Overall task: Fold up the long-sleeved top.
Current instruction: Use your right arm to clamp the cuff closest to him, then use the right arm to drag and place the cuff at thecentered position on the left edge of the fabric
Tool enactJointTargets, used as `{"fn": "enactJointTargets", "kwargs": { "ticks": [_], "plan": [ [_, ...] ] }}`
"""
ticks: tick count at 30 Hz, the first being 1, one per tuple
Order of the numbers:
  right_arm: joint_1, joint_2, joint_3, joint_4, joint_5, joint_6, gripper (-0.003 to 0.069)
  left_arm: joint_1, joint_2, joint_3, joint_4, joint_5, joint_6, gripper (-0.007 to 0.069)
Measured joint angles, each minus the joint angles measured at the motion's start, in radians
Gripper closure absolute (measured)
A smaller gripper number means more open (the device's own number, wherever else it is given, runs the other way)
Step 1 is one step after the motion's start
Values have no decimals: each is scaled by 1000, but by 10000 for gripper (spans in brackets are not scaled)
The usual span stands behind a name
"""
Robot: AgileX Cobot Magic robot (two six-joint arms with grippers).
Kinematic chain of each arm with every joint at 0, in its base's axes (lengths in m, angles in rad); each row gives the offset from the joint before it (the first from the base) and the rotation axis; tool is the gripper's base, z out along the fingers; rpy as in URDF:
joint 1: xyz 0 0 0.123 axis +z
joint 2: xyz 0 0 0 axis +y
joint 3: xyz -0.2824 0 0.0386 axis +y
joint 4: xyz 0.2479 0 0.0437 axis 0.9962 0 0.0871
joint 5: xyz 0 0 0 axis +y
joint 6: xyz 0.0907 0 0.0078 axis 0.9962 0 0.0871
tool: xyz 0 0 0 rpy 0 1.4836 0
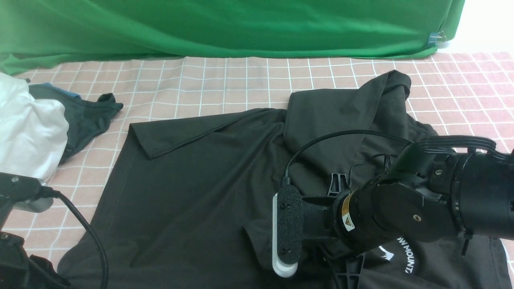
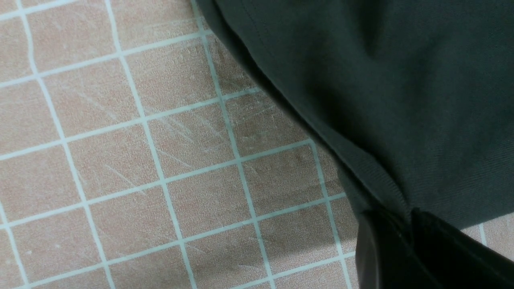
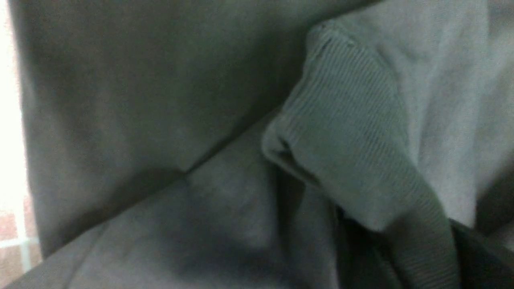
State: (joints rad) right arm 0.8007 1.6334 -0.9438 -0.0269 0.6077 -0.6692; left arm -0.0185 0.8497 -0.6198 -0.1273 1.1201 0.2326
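The long-sleeved top (image 1: 209,168) lies spread, black and creased, over the middle and right of the table, one part bunched up at the far right (image 1: 373,100). White lettering (image 1: 407,259) shows on it near the front right. In the left wrist view my left gripper (image 2: 407,218) is shut on the top's edge (image 2: 381,176), well above the table cover. My right arm (image 1: 401,212) reaches over the top's near right part and hides its own jaws in the front view. In the right wrist view my right gripper (image 3: 421,249) is closing on a ribbed cuff (image 3: 349,152).
A white garment (image 1: 28,124) and a smaller dark cloth with a blue edge (image 1: 86,116) lie at the far left. A pink checked cover (image 1: 241,80) spans the table. A green backdrop (image 1: 225,28) hangs behind. My left arm (image 1: 16,200) sits at the near left.
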Motion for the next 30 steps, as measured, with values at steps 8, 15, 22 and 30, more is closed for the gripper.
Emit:
{"fn": "enactJointTargets", "kwargs": {
  "ticks": [8, 15, 22, 30],
  "plan": [
    [0, 0, -36, 1, -114, -5, 595, 0, 0, 0, -1, 0, 1, 574],
    [0, 47, -103, 0, -286, -94, 595, 0, 0, 0, -1, 0, 1, 574],
    [-46, 200, -233, -2, -316, -138, 595, 0, 0, 0, -1, 0, 1, 574],
    [-87, 291, -339, -2, -364, -139, 590, 0, 0, 0, -1, 0, 1, 574]
  ]
}}
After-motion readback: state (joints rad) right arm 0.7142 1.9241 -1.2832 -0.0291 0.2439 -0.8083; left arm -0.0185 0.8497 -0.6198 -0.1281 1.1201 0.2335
